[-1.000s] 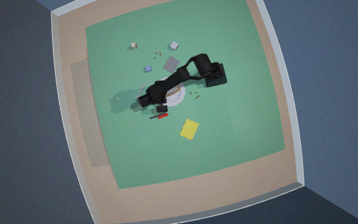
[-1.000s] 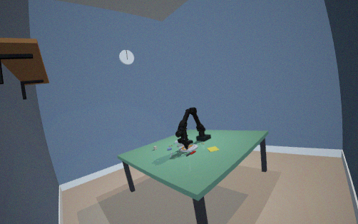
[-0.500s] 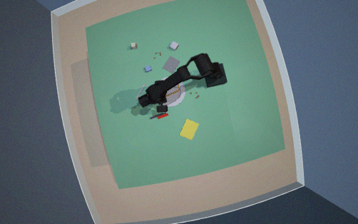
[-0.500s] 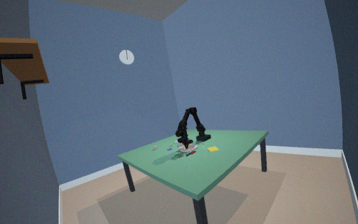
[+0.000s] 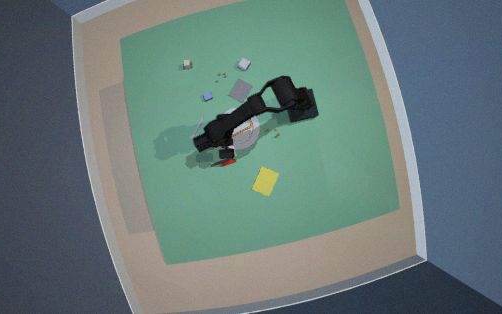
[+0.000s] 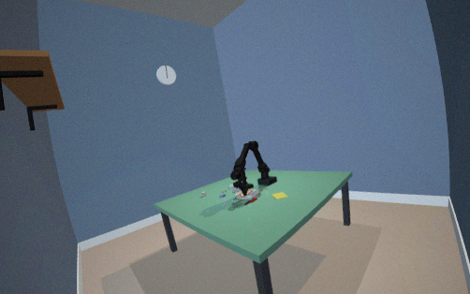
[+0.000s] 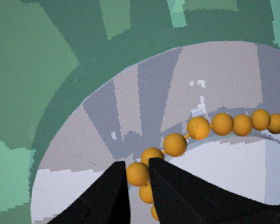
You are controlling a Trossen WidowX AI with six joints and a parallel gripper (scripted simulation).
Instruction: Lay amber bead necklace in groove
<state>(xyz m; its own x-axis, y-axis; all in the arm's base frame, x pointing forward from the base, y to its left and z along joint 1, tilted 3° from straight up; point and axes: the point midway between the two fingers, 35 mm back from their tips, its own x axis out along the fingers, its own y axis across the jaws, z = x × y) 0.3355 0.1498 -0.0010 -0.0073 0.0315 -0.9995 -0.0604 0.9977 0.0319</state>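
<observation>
The amber bead necklace (image 7: 198, 128) (image 5: 242, 133) is over the round bead board (image 7: 216, 65) (image 5: 251, 143), a pale grey disc. My gripper (image 7: 137, 169) (image 6: 245, 193) is shut on the necklace, with a bead between its fingertips in the wrist view, low over the board. From the fingertips, one run of beads curves right along the ring groove; whether those beads sit down in it I cannot tell. Another run goes down behind the right finger. The lower part of the loop is out of the wrist view, and the arm hides part of it in the top view.
A red-handled tool (image 5: 228, 162) (image 6: 253, 200) lies just beside the board, a pale stick (image 5: 197, 128) beyond the gripper. A yellow square (image 5: 265, 181) (image 6: 280, 196), a grey square (image 5: 240, 90), a blue block (image 5: 207, 96), a white block (image 5: 244, 64), a beige block (image 5: 187, 64) and small brown bits lie around.
</observation>
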